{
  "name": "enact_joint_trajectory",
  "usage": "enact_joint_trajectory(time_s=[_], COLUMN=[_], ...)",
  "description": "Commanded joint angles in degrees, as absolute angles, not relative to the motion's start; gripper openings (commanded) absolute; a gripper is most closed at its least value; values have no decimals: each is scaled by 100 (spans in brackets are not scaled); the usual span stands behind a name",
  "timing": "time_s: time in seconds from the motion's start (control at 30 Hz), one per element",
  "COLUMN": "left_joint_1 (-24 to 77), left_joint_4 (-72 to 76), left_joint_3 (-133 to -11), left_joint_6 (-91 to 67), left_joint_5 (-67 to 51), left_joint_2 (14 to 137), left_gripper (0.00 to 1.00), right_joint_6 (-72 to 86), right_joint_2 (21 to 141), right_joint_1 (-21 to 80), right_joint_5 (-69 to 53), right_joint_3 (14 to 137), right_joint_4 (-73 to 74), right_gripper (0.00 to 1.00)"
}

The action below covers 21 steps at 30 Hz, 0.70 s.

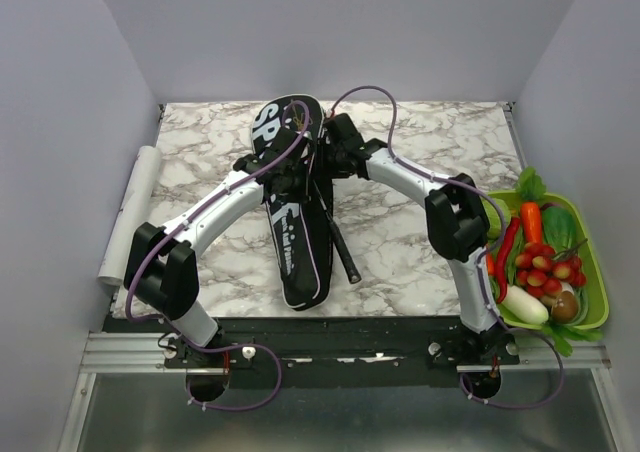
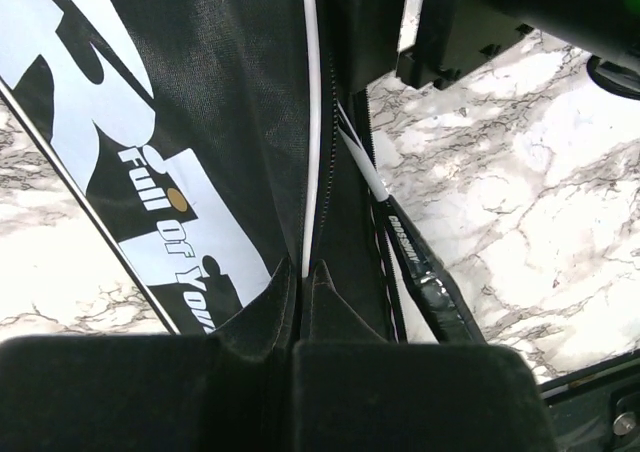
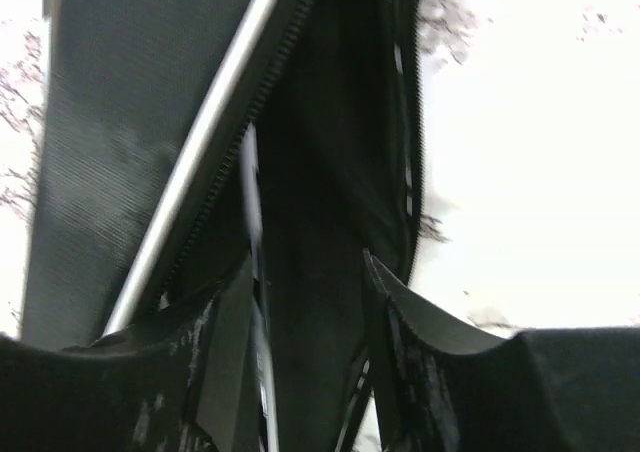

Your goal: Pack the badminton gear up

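A: Where's the gear?
B: The bag (image 1: 292, 257) lies flat mid-way on the marble table (image 1: 420, 257), its long axis running away from the arms. 1 racket (image 1: 345, 254) is part in, with its black stem poking out of the open side toward the near edge. Can't tell about a 2nd racket; the hoops are hidden.
A: Jaws?
B: The left gripper (image 2: 300, 297) is closed tight, pinching a fold of bag cloth beside the zip. The right gripper (image 3: 310, 297) has a moderate gap between its fingers and sits over the bag mouth. A thin shaft runs close by 1 finger, but nothing is clamped.
A: Handling?
B: The bag looks like soft, limp, light woven cloth. I'd expect it to sag and fold, so take the stitched zip edge, not the flat panel. The racket is likely light and stiff. Its smooth thin shaft may slip, so take it at the wrapped stem.
A: Writing?
B: The top view shows white lettering (image 1: 268, 124) reading "SP", with the rest under the arms. The left wrist view shows a slogan (image 2: 170, 242), "Full of You", cut off by the finger. There's small print (image 2: 405, 240) on the racket stem, reading "CROSSWAY".
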<state>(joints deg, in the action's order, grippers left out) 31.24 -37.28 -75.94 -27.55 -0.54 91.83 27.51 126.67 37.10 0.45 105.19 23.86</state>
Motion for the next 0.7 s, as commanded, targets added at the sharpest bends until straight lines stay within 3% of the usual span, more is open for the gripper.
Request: enact_joint_trajectory(time_s=[0.0, 0.33, 0.53, 0.67], left_joint_1=[3173, 3146, 3129, 3129], left_joint_4=[-3525, -3314, -3243, -3243], left_joint_3=[-7541, -7313, -7374, -7479], left_joint_6=[-2777, -2760, -2786, -2804], left_joint_5=[-325, -105, -88, -123], left_joint_2=[9123, 9114, 9158, 9228], left_gripper=[0, 0, 0, 0], right_joint_6=[2821, 2865, 3093, 3015], right_joint_2=[12121, 9740, 8843, 8640], right_joint_1=[3674, 3357, 3357, 3366], right_joint_5=[-220, -535, -1537, -2852], right_joint_3=[9916, 7709, 6470, 5986], right_joint_4=[2188, 2679, 2892, 2733], right_gripper=[59, 64, 59, 54])
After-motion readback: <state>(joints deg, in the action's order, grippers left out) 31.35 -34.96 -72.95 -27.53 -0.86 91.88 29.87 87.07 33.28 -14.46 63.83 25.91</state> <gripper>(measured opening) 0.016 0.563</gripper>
